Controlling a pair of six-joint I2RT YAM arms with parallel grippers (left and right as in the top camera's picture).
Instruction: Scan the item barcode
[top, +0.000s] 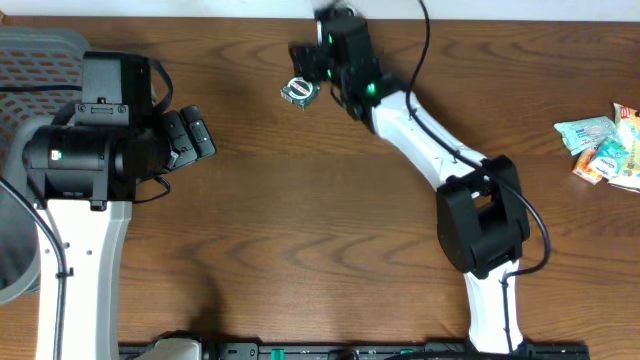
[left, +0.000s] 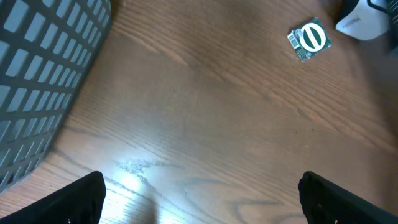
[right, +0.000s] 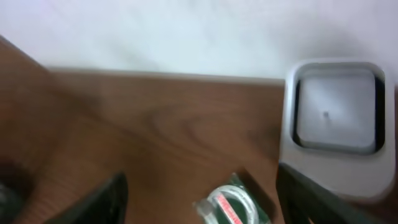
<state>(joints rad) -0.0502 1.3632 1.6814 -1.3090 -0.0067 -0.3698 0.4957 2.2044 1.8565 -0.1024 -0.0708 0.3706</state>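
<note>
Item (top: 298, 91), a small green packet w/ a white oval label, lies flat on the wooden table (top: 300, 220), close to the far edge. In the right wrist cam I see it low in the picture, between the two fingers of the right gripper (right: 202, 180). The jaws stand wide apart and neither finger touches the packet, so this gripper is open and holds nothing.

Near the item, to the right in that view, stands the scanner (right: 336, 118), a grey box w/ a dark-framed window. That picture is blurred, so I cannot read any code there. The left wrist cam shows the packet more sharply, w/ a small striped patch at one edge, prob. the barcode.

Left gripper (left: 202, 186) is also fully open, w/ nothing between the fingers. It hangs over bare wood, well apart from the item. A grey mesh basket (top: 40, 50) is just beside the left arm. Some snack packets (top: 605, 150) lie at the opposite end of the table, far from both grippers.
</note>
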